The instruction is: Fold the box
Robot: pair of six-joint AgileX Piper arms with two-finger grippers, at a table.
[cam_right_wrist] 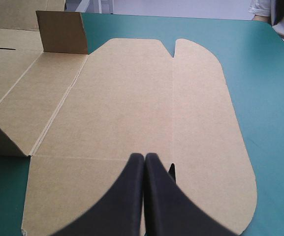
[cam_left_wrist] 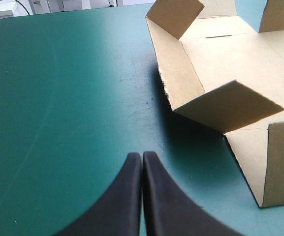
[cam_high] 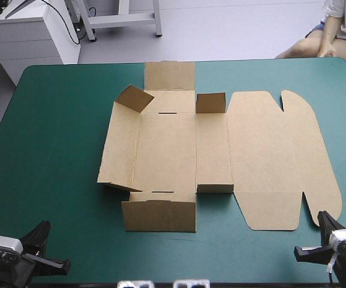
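On the middle of the desk point(cam_high: 53, 150), a little toward its far edge, you have the box point(cam_high: 167, 150): a cut sheet of brown board, partly raised. Its base panel point(cam_left_wrist: 240, 59) lies flat on the teal-green cover point(cam_left_wrist: 58, 98), with a thin dark slot point(cam_high: 168, 112) by the far fold and another by the near fold. Note the left side wall point(cam_high: 120, 144): tilted up, both end flaps turned inward over the base. The left wrist view shows them best, far flap point(cam_left_wrist: 176, 17) and near flap point(cam_left_wrist: 230, 105). The near end wall point(cam_high: 159, 216) lies flat at the base's near edge, with its outer flap standing up. On the base's right side a narrow panel point(cam_high: 211, 150) lies flat, with a small flap point(cam_high: 210, 103) upright at its far end. Next to it the wide lid point(cam_high: 274, 156), with rounded corners, lies flat and reaches toward the desk's right edge.

The left jaws are together, black fingers point(cam_left_wrist: 129, 201) meeting in one pointed arch over bare cover at the desk's near left corner. They are apart from the box, which you see ahead and off to one side. The right jaws are together too, black fingers point(cam_right_wrist: 132, 196) meeting over the lid's near edge at the desk's near right. They do not touch the board.
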